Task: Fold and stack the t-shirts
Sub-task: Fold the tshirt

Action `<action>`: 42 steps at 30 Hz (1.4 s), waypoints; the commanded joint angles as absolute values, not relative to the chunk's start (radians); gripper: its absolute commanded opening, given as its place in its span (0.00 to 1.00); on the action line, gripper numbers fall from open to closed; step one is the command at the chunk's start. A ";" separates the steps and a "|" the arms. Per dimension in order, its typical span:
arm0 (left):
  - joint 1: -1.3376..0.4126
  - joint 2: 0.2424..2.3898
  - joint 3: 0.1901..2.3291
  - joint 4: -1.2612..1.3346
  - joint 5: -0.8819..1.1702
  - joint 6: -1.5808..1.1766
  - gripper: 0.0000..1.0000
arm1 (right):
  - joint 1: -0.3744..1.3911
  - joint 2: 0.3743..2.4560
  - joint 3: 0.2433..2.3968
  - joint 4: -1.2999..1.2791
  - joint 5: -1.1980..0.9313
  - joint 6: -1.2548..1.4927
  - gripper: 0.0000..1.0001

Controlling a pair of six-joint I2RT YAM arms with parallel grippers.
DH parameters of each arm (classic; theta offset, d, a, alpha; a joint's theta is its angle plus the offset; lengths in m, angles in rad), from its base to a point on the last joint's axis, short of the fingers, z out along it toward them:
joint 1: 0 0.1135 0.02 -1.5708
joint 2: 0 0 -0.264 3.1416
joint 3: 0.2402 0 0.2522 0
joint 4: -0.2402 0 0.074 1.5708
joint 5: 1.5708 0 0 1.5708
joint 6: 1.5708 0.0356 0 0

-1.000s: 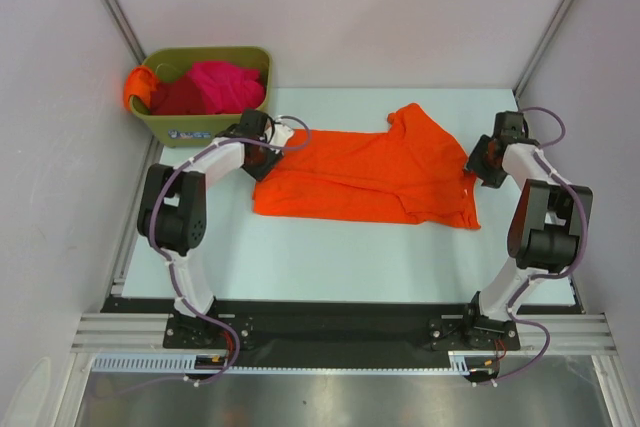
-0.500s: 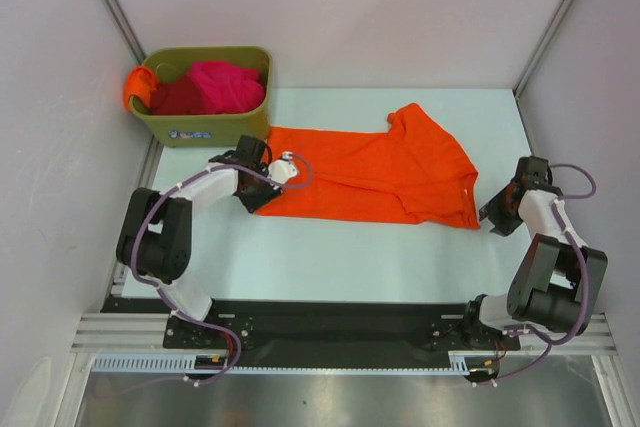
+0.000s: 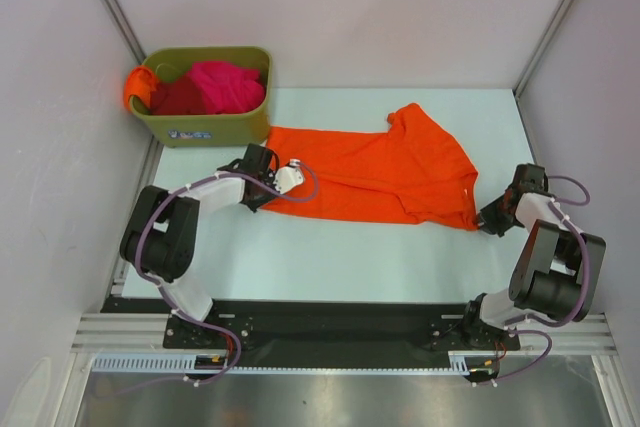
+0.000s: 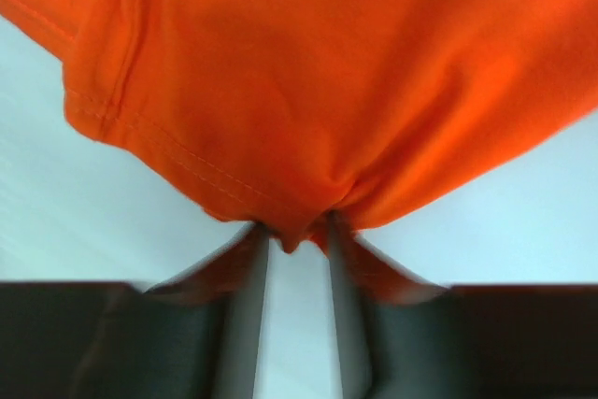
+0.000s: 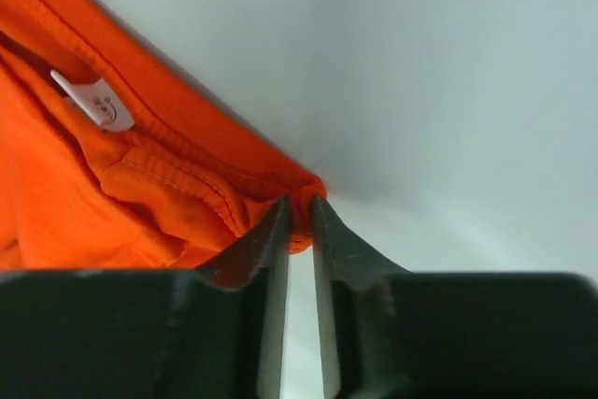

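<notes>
Left gripper (image 4: 297,231) and right gripper (image 5: 299,207) each clamp the orange t-shirt (image 3: 380,172), which is spread on the pale table (image 3: 350,257) beside the bin (image 3: 210,130). White walls (image 3: 350,17) stand behind the bin.

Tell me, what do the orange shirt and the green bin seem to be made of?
The orange shirt looks like soft, matte knit cloth: it wrinkles and shows stitched hems. The green bin is probably rigid moulded plastic, faintly glossy, with a smooth rolled rim.

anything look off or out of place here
One orange shirt hangs over the left rim of the green bin rather than lying inside. The spread t-shirt on the table is rumpled near its far right corner.
</notes>
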State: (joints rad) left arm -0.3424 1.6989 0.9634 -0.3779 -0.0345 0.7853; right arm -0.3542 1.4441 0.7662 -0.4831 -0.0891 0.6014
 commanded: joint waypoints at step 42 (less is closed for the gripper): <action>-0.203 1.500 1.145 -0.638 0.005 0.474 0.90 | -0.465 1.137 0.894 -0.523 0.124 0.551 0.82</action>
